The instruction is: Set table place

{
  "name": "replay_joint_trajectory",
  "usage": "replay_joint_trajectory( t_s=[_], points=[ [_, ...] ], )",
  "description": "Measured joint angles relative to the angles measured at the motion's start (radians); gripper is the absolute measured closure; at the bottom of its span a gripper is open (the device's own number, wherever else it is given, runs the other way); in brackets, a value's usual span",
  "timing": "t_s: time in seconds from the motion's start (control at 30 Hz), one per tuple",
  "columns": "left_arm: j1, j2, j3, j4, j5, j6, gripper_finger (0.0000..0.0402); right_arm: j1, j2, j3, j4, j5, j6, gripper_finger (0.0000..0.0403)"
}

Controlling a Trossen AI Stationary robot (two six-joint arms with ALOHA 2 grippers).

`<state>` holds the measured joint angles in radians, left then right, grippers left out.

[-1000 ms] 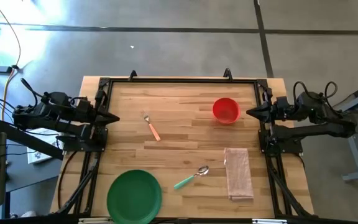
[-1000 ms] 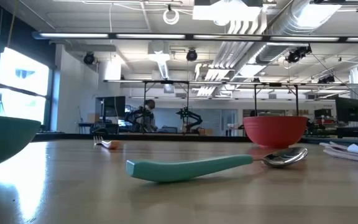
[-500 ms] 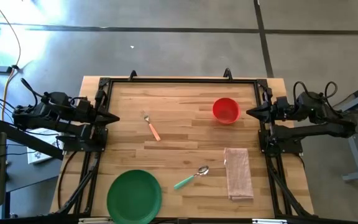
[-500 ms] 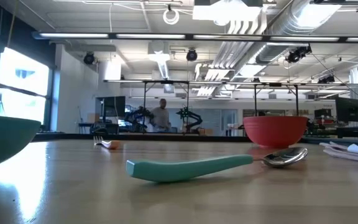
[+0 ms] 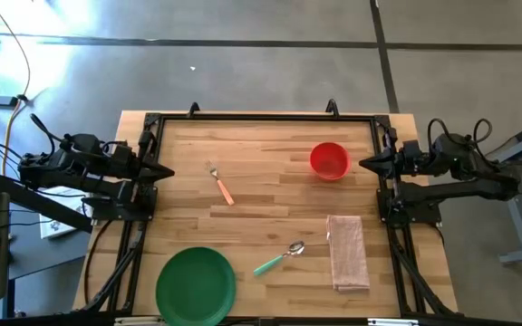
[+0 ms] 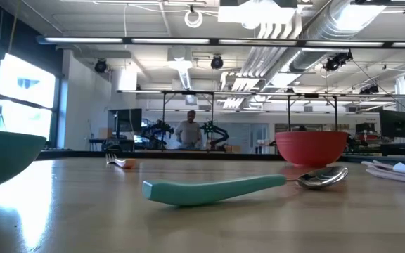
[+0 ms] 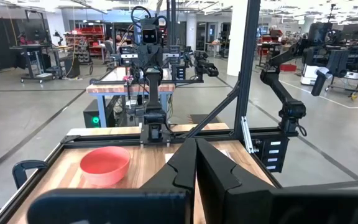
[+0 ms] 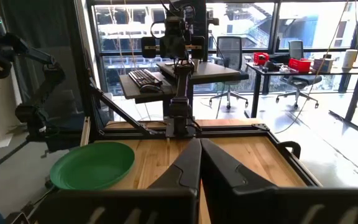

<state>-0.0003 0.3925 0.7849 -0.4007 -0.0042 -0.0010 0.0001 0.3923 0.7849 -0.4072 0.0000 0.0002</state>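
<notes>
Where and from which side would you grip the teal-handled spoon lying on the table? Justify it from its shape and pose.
Grip the spoon from straight above at mid-handle, fingers straddling it. It lies flat and apart from the napkin, and the handle is thicker than the shiny bowl end.

both arms are dark, jointed and boxy. black cables loop over their rear housings. each ends in tapered black fingers [image 7: 213, 171].

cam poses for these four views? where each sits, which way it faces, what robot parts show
High: overhead, straight down on the table; both arms parked at the side rails.
Low: tabletop height, level past the spoon into the room; no arm visible.
Left wrist: across the table toward the red bowl; left gripper shut.
Right wrist: toward the green plate; right gripper shut.
Shared: bowl appears in high, low and left wrist.
</notes>
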Motion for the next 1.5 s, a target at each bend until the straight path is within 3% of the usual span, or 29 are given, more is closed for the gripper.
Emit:
replay_joint_trajectory(
  t_s=[0.87, 1.2, 1.5],
  points=[
    [0.000, 0.000, 0.000, 0.000, -0.001, 0.000, 0.0401, 0.000, 0.000, 0.000, 0.000, 0.000, 0.000, 0.0402],
    [0.000, 0.000, 0.000, 0.000, -0.110, 0.006, 0.0401, 0.000, 0.000, 0.000, 0.015, 0.026, 0.026, 0.0402],
    [0.000, 0.011, 0.000, 0.004, -0.302, 0.008, 0.0401, 0.000, 0.000, 0.000, 0.093, 0.055, 0.071, 0.0402]
  ],
)
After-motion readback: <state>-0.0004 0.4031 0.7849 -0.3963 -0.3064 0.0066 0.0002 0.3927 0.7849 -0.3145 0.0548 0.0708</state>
